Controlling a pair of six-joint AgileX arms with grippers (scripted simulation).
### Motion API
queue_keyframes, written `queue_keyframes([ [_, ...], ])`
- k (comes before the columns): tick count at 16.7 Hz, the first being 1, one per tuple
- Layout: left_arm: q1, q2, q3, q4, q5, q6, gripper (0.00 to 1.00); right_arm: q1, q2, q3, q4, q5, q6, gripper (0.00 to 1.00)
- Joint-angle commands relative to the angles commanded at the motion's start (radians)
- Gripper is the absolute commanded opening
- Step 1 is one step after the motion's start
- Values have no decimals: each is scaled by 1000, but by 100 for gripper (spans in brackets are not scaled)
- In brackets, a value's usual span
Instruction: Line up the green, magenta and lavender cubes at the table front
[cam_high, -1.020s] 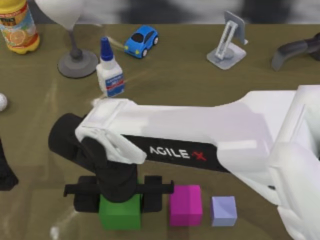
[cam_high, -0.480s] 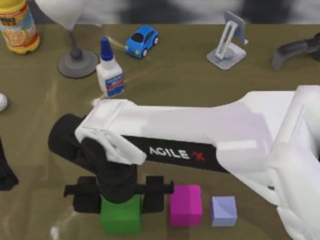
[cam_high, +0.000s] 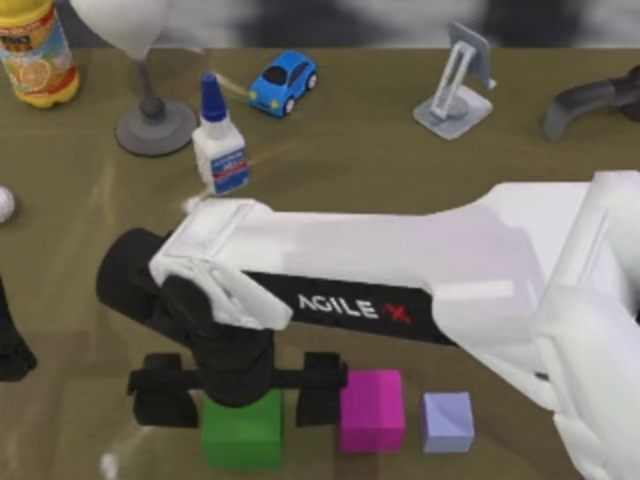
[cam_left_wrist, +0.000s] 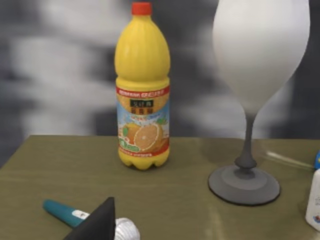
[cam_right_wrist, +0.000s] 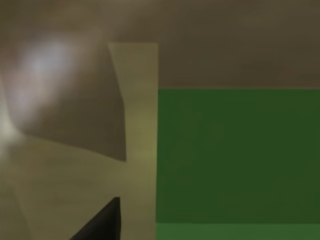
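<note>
Green cube (cam_high: 241, 430) sits at the front of the surface (cam_high: 400, 200), leftmost of the row. Our right end effector (cam_high: 238, 388) hangs straight over it, fingers spread wide either side and clear of its faces, so nothing is held. Magenta cube (cam_high: 372, 410) is just beside the green one, lavender cube (cam_high: 447, 421) just beside that. All three look roughly in line along the front edge. We judge the line-up essentially done; what's left is pulling the right arm away. Left end effector is only partly in view.
</note>
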Motion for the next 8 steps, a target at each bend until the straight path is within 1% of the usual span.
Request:
queue_keyframes([
  [4,0,0,0,0,0,0,100,0,-3,17,-18,0,0,100],
  [8,0,0,0,0,0,0,100,4,-29,121,-158,-1,2,100],
])
